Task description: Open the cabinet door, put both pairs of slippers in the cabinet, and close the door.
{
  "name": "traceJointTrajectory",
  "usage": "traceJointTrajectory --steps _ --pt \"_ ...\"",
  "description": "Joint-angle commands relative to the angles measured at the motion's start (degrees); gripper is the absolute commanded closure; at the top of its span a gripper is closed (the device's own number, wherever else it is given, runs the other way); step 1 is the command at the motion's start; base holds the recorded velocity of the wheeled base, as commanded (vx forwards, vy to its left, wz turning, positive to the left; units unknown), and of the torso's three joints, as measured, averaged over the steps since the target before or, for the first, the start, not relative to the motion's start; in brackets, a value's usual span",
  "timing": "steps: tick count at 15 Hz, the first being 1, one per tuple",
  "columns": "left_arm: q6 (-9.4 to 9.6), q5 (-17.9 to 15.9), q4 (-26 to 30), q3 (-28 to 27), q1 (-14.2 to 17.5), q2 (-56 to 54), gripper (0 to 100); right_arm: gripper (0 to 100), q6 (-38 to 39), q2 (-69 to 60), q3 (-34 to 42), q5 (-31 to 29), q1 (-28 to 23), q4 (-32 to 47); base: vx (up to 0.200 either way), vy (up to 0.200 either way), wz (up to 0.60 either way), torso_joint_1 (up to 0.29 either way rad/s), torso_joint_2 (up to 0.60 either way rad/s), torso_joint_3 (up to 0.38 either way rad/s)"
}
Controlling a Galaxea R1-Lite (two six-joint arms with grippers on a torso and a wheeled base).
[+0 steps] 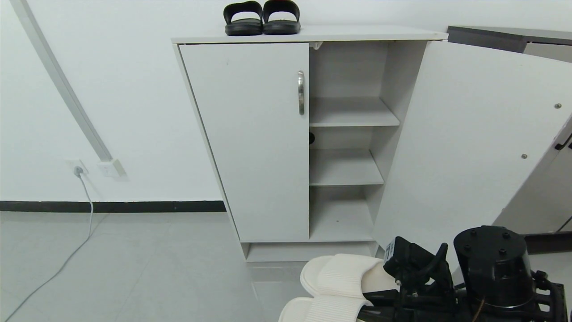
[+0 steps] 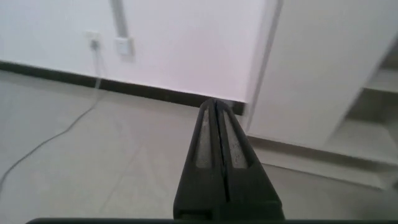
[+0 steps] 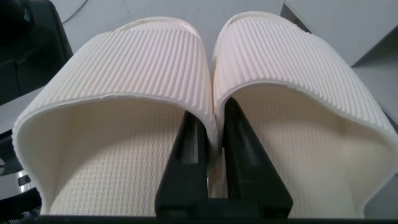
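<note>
A white cabinet [image 1: 250, 134] stands against the wall. Its left door is closed, with a metal handle [image 1: 301, 93]. Its right door [image 1: 469, 147] is swung wide open, baring three shelves [image 1: 351, 112]. A pair of black slippers [image 1: 262, 18] rests on the cabinet top. A pair of cream ribbed slippers [image 1: 339, 281] hangs low in front of the cabinet's open side. My right gripper [image 3: 211, 118] is shut on them, one finger [image 3: 186, 149] inside each slipper [image 3: 149, 81], pinching their inner sides together. My left gripper [image 2: 216, 109] is shut and holds nothing, above the floor left of the cabinet.
A grey cable [image 1: 85, 210] runs from a wall outlet [image 1: 78, 169] across the tiled floor on the left. A slanted grey conduit [image 1: 58, 76] climbs the wall. Another grey piece of furniture [image 1: 491, 36] stands behind the open door at the right.
</note>
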Motion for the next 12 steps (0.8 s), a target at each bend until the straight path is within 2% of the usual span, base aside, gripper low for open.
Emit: traceJointTrajectory --steps 1,5,7,9,11,12 --pt "0.45 -5.0 -1.2 2.0 0.3 -1.5 100 100 0.0 0.1 0.0 0.1 0.0 0.0 0.000 0.000 0.00 0.000 0.00 0.000" --pt "0.54 -15.2 1.5 1.8 0.3 -1.5 100 100 -0.1 0.1 0.1 0.2 0.1 0.0 0.000 0.000 0.00 0.000 0.00 0.000" --pt "1.24 -15.5 1.2 1.9 0.3 -1.5 100 100 -0.3 0.1 0.1 0.1 0.1 0.0 0.000 0.000 0.00 0.000 0.00 0.000" --pt "1.06 -15.4 1.2 1.9 0.3 -1.5 100 100 -0.2 0.2 -0.4 -0.6 0.0 0.0 0.000 0.000 0.00 0.000 0.00 0.000" --pt "0.62 -15.1 1.2 1.9 0.3 -1.5 100 100 0.6 1.8 -2.6 -5.3 0.0 -0.1 0.000 0.000 0.00 0.000 0.00 0.000" --pt "0.71 -15.2 1.2 1.9 0.3 -1.5 100 100 2.3 3.3 -4.5 -9.8 0.1 -0.2 0.000 0.000 0.00 0.000 0.00 0.000"
